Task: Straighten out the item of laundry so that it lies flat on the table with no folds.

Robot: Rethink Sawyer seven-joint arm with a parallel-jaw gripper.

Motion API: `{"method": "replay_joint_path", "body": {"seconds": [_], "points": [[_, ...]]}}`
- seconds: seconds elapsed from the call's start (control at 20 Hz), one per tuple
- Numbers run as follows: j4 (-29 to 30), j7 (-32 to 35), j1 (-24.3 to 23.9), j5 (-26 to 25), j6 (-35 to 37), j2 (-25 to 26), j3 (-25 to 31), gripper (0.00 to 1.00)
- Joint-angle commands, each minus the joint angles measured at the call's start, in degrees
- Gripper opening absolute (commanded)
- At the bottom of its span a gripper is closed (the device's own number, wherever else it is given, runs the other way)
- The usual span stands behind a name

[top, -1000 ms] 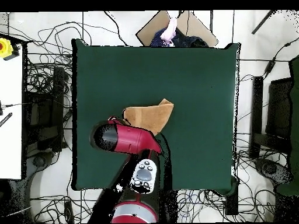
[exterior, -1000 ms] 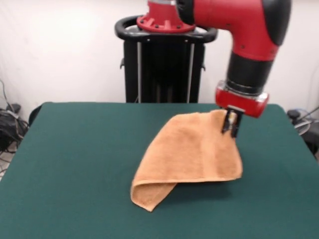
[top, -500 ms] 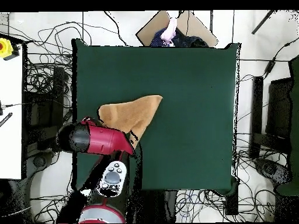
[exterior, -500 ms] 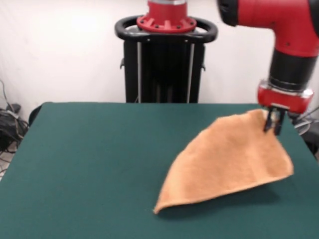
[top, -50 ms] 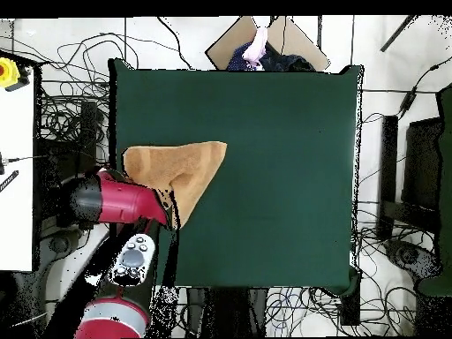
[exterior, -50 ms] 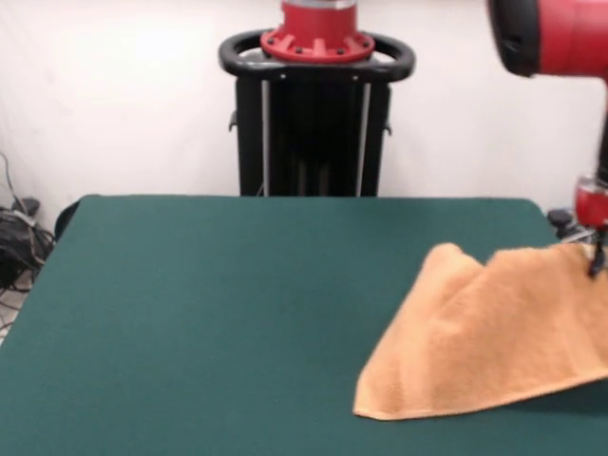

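- Table (exterior, -50 ms: 190, 304): dark green top. In the front view its left and centre portions are bare.
- Item of laundry (exterior, -50 ms: 494, 332): an orange-tan terry towel at the right side of the front view, running out past the right picture edge. Its near-left corner lies on the table. The cloth rises from that corner toward the upper right and forms a rounded hump at its upper left.
- Gripper (exterior, -50 ms: 598, 258): partly cut off by the right picture edge in the front view. It sits at the raised upper-right corner of the towel, and that corner hangs from it. The jaws appear closed on the cloth.
- Arm (top, -50 ms: 119, 200): in the overhead view the red arm lies at the table's left edge and covers part of the towel.
- Overhead layout: the item of laundry (top, -50 ms: 177, 166) spreads as a rough triangle. Its wide end is at the table's left edge. It tapers to a corner pointing toward the table's middle.
- Cardboard box with cloth items: partly visible beyond the table's top edge in the overhead view.
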Motion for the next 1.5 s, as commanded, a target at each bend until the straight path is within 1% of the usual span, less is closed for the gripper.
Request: {"method": "replay_joint_path", "body": {"seconds": [0.05,0.2,0.3,0.35,0.4,0.45,0.6,0.65,0.75,0.8,0.95,1.25,1.5], "points": [[-15.94,25.57,6.22,8.02,4.41,11.64,-6.72,0.0],[-17.87,24.55,6.28,8.95,2.53,14.76,-7.86,0.0],[-16.71,23.23,5.33,8.83,1.3,14.53,-6.79,0.0],[-16.63,23.66,5.64,8.69,1.73,14.65,-7.5,0.0],[-16.56,22.71,5.49,7.73,1.88,14.51,-7.7,0.0],[-16.49,21.76,5.35,6.76,2.03,14.38,-7.89,1.0],[-14.99,19.47,4.66,5.18,1.52,13.22,-7.67,1.0],[-13.17,17.97,3.89,4.23,2.27,11.25,-7.37,1.0],[-8.56,14.02,1.3,3.03,4.79,5.77,-4.91,1.0],[-7.16,12.33,0.2,2.65,6.71,3.6,-4.02,1.0],[-5.61,10.67,-1.17,1.45,9.86,0.63,-3.35,1.0],[-5.61,11.71,-1.81,-0.83,10.81,-0.23,-3.56,1.0],[-6.1,11.98,-2.01,-3.98,7.08,4.12,-5.07,1.0]]}}
